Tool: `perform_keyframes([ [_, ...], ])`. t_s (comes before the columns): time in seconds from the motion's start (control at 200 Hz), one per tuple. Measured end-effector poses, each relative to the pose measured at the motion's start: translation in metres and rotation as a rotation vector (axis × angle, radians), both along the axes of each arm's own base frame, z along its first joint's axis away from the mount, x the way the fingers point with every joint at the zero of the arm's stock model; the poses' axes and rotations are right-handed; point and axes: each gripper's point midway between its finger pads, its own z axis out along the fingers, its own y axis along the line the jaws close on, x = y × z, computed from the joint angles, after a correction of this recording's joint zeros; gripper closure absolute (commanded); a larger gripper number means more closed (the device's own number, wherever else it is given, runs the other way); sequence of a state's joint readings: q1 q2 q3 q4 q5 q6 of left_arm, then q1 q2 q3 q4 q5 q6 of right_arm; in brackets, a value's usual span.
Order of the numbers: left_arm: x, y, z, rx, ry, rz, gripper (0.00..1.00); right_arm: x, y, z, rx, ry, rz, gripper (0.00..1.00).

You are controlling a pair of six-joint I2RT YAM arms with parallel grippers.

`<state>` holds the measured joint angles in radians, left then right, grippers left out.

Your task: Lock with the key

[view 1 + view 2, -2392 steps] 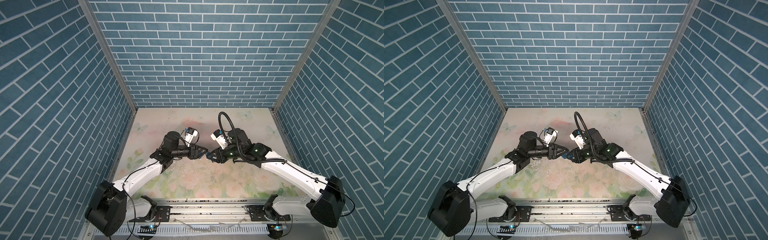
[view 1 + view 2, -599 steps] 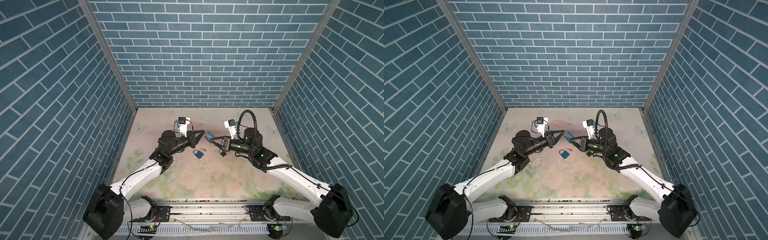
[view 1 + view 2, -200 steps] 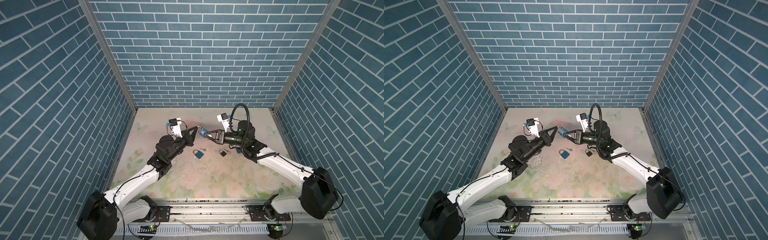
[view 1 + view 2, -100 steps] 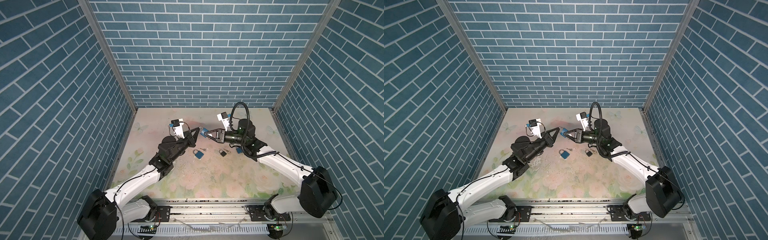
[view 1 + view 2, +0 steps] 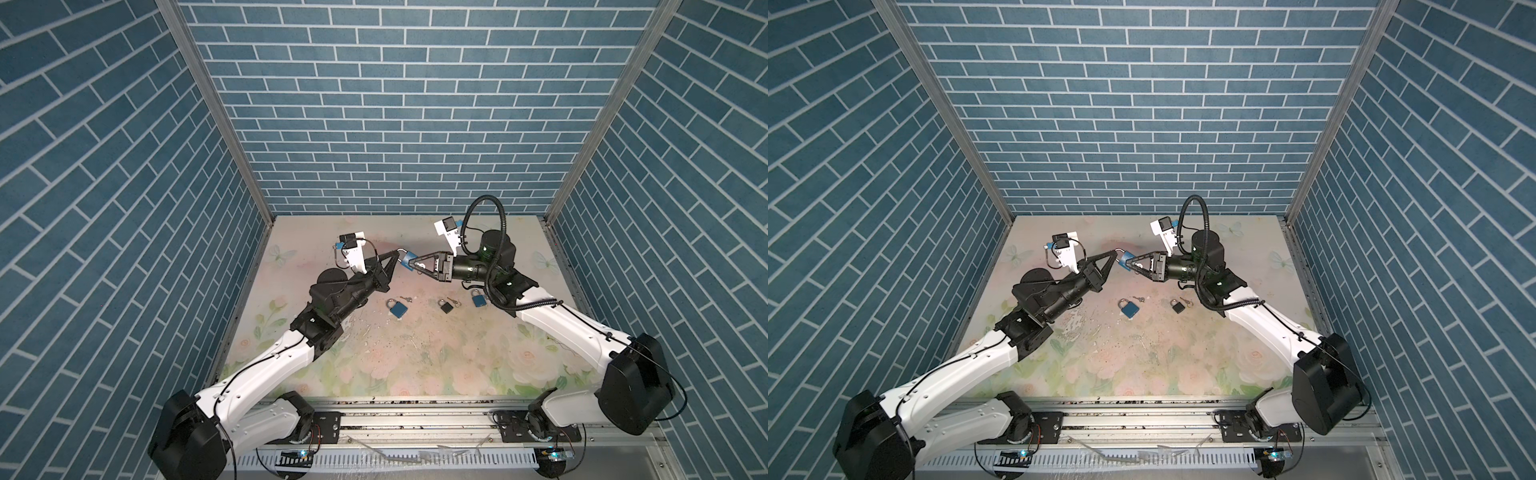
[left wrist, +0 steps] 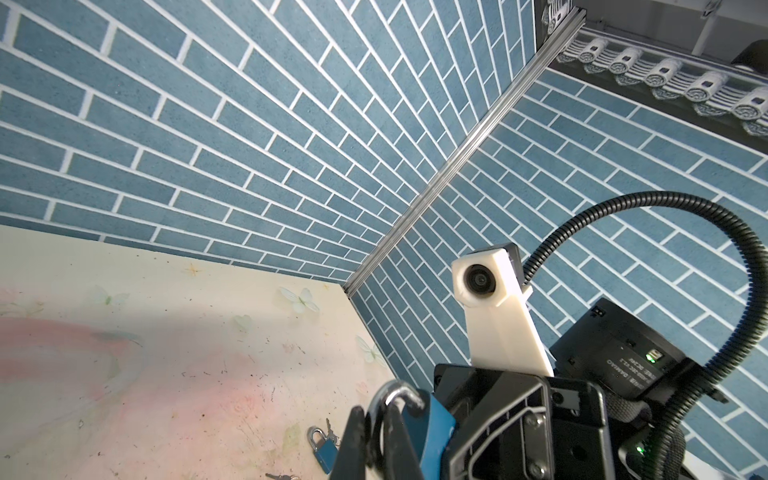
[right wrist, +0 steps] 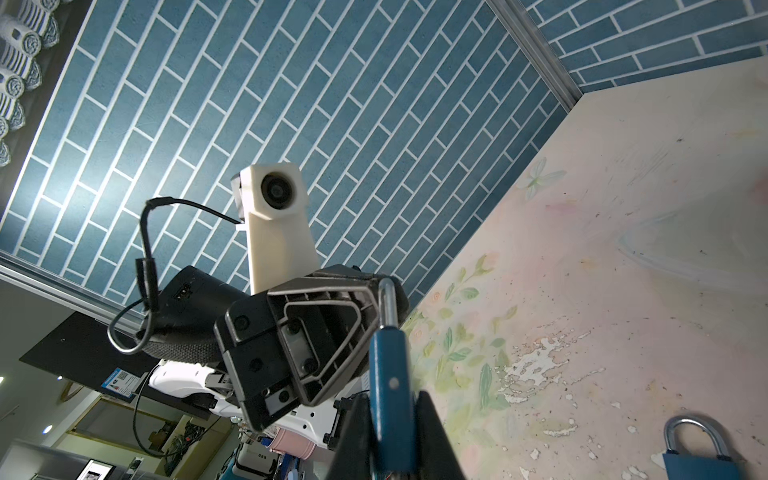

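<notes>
Lying blue padlock (image 5: pixel 398 309): a flat blue metal body with a silver loop, resting on the floral counter (image 5: pixel 374 365). It serves here as the landmark.
Small silver key (image 5: pixel 406 298): on the counter just beside the landmark's loop, on its far side.
Small black padlock (image 5: pixel 446 306): on the counter to the right of the landmark, with more keys next to it.
Second lying blue padlock (image 5: pixel 478 298): farther right of the landmark, close under the right arm.
Held blue padlock (image 7: pixel 390 374): a blue metal body with a silver shackle (image 6: pixel 395 397). It is in the air above and beyond the landmark, spanning the two hands.
Right hand (image 5: pixel 411 264): narrow, clamped on the blue body.
Left hand (image 5: pixel 1112 252): pinched tight on the silver shackle.
Axis: the held blue padlock's long axis runs hand to hand, with the shackle end toward the left hand and the body toward the right. The keyhole end is hidden inside the right hand.
Shackle seat: cannot tell whether the free leg is in the body.
Next move, as a judgement: pressing the hands together along that shared line should seat the shackle. The small silver key lies below both hands, about equally near, and both are occupied.
</notes>
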<state>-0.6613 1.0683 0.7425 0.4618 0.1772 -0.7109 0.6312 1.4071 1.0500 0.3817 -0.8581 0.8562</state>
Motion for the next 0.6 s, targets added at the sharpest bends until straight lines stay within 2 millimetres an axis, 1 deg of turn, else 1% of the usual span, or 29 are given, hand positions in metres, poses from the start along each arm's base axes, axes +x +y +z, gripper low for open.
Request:
perform_keyframes([
  [0.2, -0.001, -0.002, 0.003, 0.037, 0.0, -0.023, 1.0, -0.001, -0.002, 0.0, 0.011, -0.011, 0.003, 1.0],
  [0.325, -0.002, -0.006, 0.001, 0.059, 0.007, -0.048, 0.93, -0.004, -0.003, -0.004, 0.014, -0.013, 0.01, 1.0],
  [0.555, 0.0, -0.011, -0.002, 0.073, 0.014, -0.074, 0.93, -0.006, -0.006, -0.009, 0.014, -0.003, 0.016, 1.0],
  [0.6, 0.0, -0.011, -0.003, 0.073, 0.014, -0.081, 0.91, -0.006, -0.006, -0.01, 0.015, -0.004, 0.017, 1.0],
])
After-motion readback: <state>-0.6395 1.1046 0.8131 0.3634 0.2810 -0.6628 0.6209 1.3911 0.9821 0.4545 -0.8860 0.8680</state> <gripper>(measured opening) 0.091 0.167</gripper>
